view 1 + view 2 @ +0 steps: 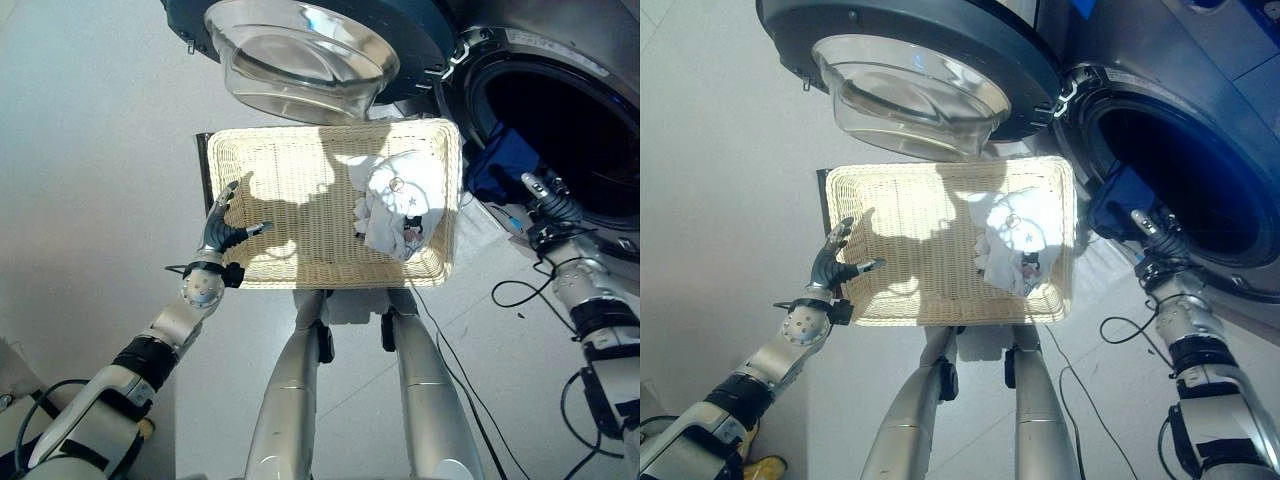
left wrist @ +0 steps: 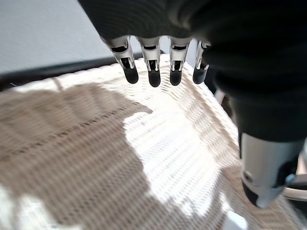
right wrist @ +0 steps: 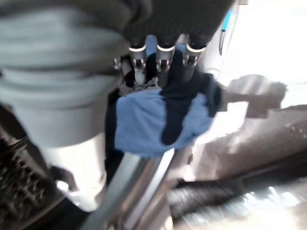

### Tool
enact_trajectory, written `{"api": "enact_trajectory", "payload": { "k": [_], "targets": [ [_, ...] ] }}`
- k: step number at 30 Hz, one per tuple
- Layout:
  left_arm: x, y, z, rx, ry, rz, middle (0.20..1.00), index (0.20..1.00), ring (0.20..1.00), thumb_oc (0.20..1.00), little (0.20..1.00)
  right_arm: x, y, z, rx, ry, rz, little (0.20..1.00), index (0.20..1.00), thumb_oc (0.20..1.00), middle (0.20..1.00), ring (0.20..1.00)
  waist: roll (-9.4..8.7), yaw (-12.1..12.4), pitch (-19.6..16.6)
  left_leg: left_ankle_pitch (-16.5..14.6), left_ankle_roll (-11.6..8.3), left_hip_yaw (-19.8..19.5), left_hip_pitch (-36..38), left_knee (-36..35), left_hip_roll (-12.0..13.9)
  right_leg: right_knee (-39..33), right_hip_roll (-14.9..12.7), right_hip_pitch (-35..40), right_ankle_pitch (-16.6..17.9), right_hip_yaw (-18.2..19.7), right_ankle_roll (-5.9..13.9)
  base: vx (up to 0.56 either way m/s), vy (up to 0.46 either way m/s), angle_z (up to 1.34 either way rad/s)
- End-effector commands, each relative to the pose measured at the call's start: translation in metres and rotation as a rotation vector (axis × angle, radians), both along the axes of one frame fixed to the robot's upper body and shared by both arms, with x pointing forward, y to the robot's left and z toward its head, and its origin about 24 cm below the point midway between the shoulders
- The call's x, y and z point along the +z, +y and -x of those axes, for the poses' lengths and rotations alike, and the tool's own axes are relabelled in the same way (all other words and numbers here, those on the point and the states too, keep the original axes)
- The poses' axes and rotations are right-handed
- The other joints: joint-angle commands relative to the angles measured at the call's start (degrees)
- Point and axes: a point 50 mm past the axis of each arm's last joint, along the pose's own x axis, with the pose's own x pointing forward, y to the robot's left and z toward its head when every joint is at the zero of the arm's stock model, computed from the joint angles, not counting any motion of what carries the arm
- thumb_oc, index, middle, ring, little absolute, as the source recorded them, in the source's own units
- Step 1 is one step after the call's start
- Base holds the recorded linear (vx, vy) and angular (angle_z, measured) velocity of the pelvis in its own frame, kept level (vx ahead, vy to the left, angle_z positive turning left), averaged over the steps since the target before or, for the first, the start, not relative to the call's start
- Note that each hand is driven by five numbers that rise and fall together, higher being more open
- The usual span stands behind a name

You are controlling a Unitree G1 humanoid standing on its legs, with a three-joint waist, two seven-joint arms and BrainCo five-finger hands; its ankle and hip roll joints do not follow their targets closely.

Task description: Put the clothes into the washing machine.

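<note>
A blue garment hangs over the lower rim of the washing machine's open drum. My right hand is at that rim, fingers straight against the blue garment. A crumpled white garment with small prints lies in the right half of the wicker basket on the floor. My left hand hovers at the basket's left edge with straight, spread fingers and holds nothing.
The washer's round glass door stands swung open above the basket's far side. The basket's left half is bare wicker. Pale floor lies to the left.
</note>
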Motion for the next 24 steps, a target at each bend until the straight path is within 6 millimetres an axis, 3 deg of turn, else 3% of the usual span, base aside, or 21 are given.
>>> {"api": "enact_trajectory", "payload": {
  "k": [1,3,6,11,12,15,19,24],
  "targets": [
    [0.019,-0.011,0.002,-0.082,-0.115,-0.022,1.000,1.000,1.000,1.000,1.000,-0.012,0.010,0.006,-0.075,0.006,0.109,1.000,1.000,1.000,1.000,1.000,-0.47,0.6,-1.1,0.3,-1.83,1.5,-1.2,2.2,-0.6,5.9,0.3,0.5,-3.8,-5.0,4.16,-0.04,0.099,-0.03],
    [0.020,-0.018,0.003,-0.097,-0.123,-0.023,1.000,1.000,1.000,1.000,1.000,-0.012,0.019,0.008,-0.100,-0.021,0.172,1.000,1.000,1.000,1.000,1.000,-0.44,0.2,-1.1,0.4,-1.82,1.7,-0.8,1.8,-0.6,5.2,0.3,0.9,-3.4,-4.9,4.32,-0.03,0.111,-0.05],
    [0.018,-0.029,0.002,-0.107,-0.108,0.004,1.000,1.000,1.000,1.000,1.000,0.001,0.041,0.013,-0.137,-0.114,0.424,1.000,1.000,1.000,1.000,1.000,-0.49,-0.6,-1.1,0.5,-1.75,2.3,0.0,1.1,-0.5,4.5,0.3,1.6,-3.2,-4.5,4.51,-0.04,0.150,-0.07],
    [-0.008,-0.033,0.008,-0.060,-0.006,0.092,1.000,1.000,1.000,1.000,1.000,0.024,0.102,0.034,-0.111,-0.348,0.952,1.000,1.000,1.000,1.000,1.000,-1.26,-1.7,-1.1,1.1,-1.69,2.7,0.8,-0.1,-0.3,3.9,0.3,2.4,-3.3,-4.2,5.17,-0.04,0.098,-0.03],
    [-0.008,-0.033,0.008,-0.060,-0.006,0.092,1.000,1.000,1.000,1.000,1.000,0.024,0.102,0.034,-0.111,-0.348,0.952,1.000,1.000,1.000,1.000,1.000,-1.26,-1.7,-1.1,1.1,-1.69,2.7,0.8,-0.1,-0.3,3.9,0.3,2.4,-3.3,-4.2,5.17,-0.06,0.094,-0.02],
    [-0.034,-0.024,0.017,-0.001,0.076,0.180,1.000,1.000,1.000,1.000,1.000,0.028,0.131,0.048,-0.033,-0.488,1.212,1.000,1.000,1.000,1.000,1.000,-1.95,-1.6,-1.1,1.2,-1.74,2.3,1.7,-0.7,-0.2,3.7,-0.1,3.3,-3.7,-4.6,5.90,-0.05,0.061,0.00],
    [-0.053,-0.015,0.021,0.048,0.132,0.246,1.000,1.000,1.000,1.000,1.000,0.031,0.144,0.047,-0.001,-0.528,1.456,1.000,1.000,1.000,1.000,1.000,-2.28,-0.5,-1.1,1.4,-1.79,1.4,2.2,-1.5,-0.3,3.5,-0.5,4.0,-3.9,-5.5,6.44,-0.04,0.024,0.10],
    [-0.070,-0.005,0.022,0.098,0.182,0.315,1.000,1.000,1.000,1.000,1.000,0.025,0.150,0.032,0.029,-0.474,1.707,1.000,1.000,1.000,1.000,1.000,-2.01,1.6,-1.1,2.0,-1.79,-0.7,2.6,-2.5,-0.7,3.5,-0.9,4.9,-4.4,-6.5,6.74,-0.05,-0.012,0.20]
  ]
}}
